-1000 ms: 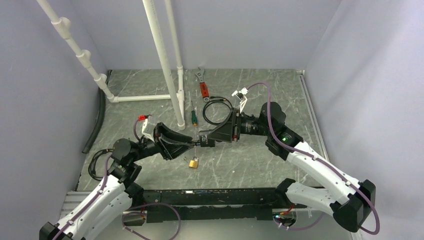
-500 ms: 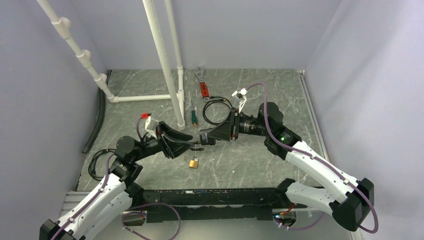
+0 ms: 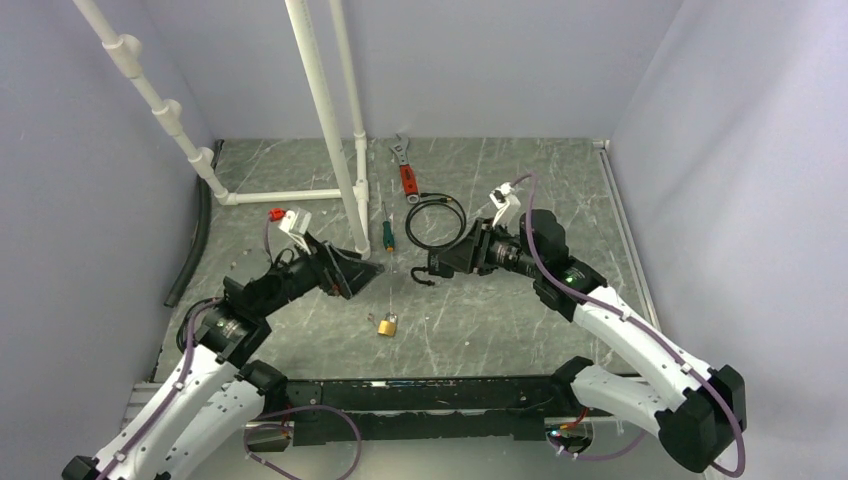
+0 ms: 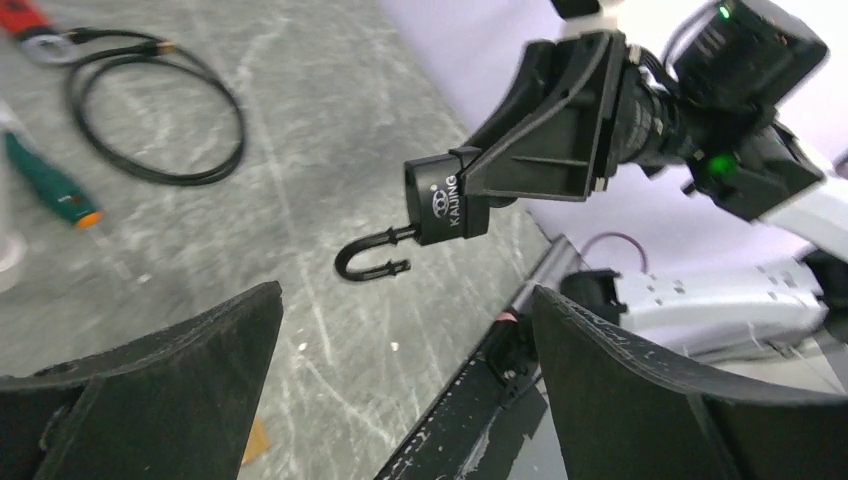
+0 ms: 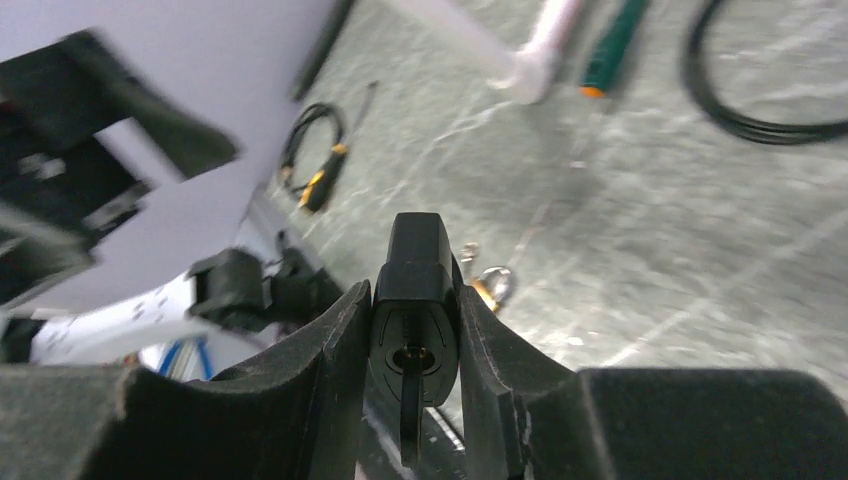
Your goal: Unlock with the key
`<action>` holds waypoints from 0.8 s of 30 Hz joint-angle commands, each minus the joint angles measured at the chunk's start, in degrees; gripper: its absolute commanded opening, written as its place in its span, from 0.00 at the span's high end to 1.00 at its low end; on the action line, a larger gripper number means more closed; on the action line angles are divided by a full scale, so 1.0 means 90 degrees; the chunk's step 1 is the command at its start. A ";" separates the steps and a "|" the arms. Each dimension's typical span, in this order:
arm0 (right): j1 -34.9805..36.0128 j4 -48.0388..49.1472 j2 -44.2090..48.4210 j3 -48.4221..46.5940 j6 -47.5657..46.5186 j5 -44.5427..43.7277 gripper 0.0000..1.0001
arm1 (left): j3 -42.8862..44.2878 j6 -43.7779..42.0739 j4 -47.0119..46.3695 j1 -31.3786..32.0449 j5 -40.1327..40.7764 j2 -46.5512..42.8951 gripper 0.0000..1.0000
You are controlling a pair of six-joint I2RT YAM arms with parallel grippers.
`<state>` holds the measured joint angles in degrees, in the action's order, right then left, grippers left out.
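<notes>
We cannot make out the key in any view. From the left wrist, the brass padlock (image 4: 254, 441) is a mere sliver behind a finger of the left claw (image 4: 405, 295), whose fingers run off the bottom edge. From the right wrist, that claw is a dark blur, the black padlock (image 5: 415, 250) hides its own shackle, and the screwdriver (image 5: 612, 45) is cut off at the top.

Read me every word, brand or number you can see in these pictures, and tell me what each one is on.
"KAIJING": white print on the black padlock held in the right hand.
Emblem next to that word: too small to read.
Brass padlock: any marking is too small to read.
Wrench: no legible text.
Nothing else is readable.
</notes>
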<state>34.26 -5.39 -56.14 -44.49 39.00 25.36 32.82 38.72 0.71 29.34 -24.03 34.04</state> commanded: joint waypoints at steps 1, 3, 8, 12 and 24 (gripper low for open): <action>-0.0485 0.0378 0.0074 0.0191 -0.0161 -0.0984 1.00 | 0.1052 -0.0202 0.2367 0.0001 0.1674 0.0160 0.03; -0.1069 0.0716 -0.0114 0.0431 -0.0034 -0.0534 1.00 | 0.1589 -0.0181 0.3296 0.0001 0.2268 0.0231 0.05; -0.2420 0.1488 -0.0842 0.0862 0.0328 0.0447 1.00 | 0.2772 -0.0785 0.4763 0.0001 0.2826 0.0197 0.05; -0.3056 0.1842 -0.1495 0.1009 0.0445 0.0789 1.00 | 0.2966 -0.1194 0.5204 -0.0003 0.3325 -0.0004 0.05; -0.4285 0.2920 -0.2676 0.1568 0.0763 0.0577 1.00 | 0.2494 -0.1451 0.5048 0.0001 0.3245 -0.0248 0.06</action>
<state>-3.16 10.41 -78.85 -31.24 43.16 30.50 54.81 27.49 46.28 29.34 4.05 31.77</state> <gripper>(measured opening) 0.356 0.943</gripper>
